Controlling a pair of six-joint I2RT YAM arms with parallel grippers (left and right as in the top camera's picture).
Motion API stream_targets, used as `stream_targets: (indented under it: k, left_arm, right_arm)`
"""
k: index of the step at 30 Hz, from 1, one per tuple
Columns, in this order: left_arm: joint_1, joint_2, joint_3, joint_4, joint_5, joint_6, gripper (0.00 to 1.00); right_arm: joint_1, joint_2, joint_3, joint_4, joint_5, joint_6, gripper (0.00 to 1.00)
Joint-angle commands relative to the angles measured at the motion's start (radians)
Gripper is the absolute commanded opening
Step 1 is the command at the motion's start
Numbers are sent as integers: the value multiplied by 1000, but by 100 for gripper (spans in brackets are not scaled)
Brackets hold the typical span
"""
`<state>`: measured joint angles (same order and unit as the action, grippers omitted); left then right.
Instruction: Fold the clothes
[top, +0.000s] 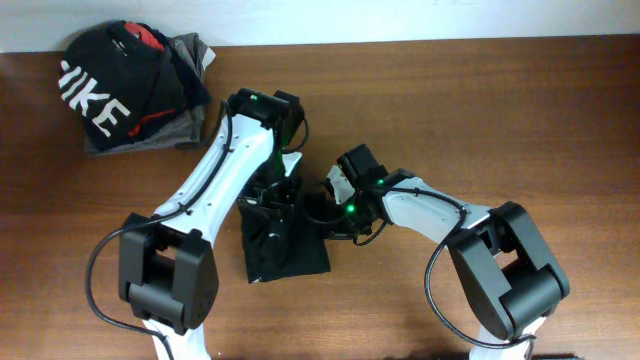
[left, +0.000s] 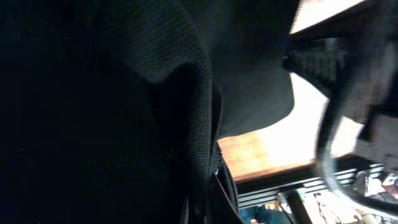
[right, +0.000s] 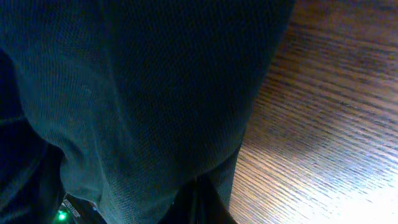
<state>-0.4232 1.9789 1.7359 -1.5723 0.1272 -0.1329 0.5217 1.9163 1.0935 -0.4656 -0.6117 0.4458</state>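
The black garment (left: 124, 93) sits right against the jaws in my left wrist view. It fills about the left two thirds of that view with dark knit cloth. It also covers most of the right wrist view, but my fingertips show at the bottom edge there. I cannot tell on either side if the jaws are spread or pressed on the cloth.

Just past the cloth on the right side is the bare wooden table (right: 329, 124).

From overhead, my left gripper (top: 272, 195) and my right gripper (top: 335, 205) are near each other. The left one is over the far part of the garment, and the right one is at its right edge. The rest of it lies flat on the table as a dark folded rectangle on the near side of the jaws.

Well apart from both grippers, beyond the left one, there is a pile. A black top with white letters (top: 100, 95) lies on a grey garment (top: 190, 50), and some red cloth (top: 148, 38) shows.
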Motion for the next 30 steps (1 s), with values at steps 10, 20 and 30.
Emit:
stream_targets:
  k: [10, 20, 30]
  left_arm:
    - [-16, 6, 14, 47, 150, -13, 2]
    - [-39, 6, 14, 72, 184, -12, 21]
    - [-39, 6, 14, 96, 181, -12, 21]
  right_arm:
    - [10, 5, -7, 6, -6, 9, 4]
    - [6, 5, -7, 6, -6, 9, 4]
    - [-47, 3, 11, -37, -6, 7, 4]
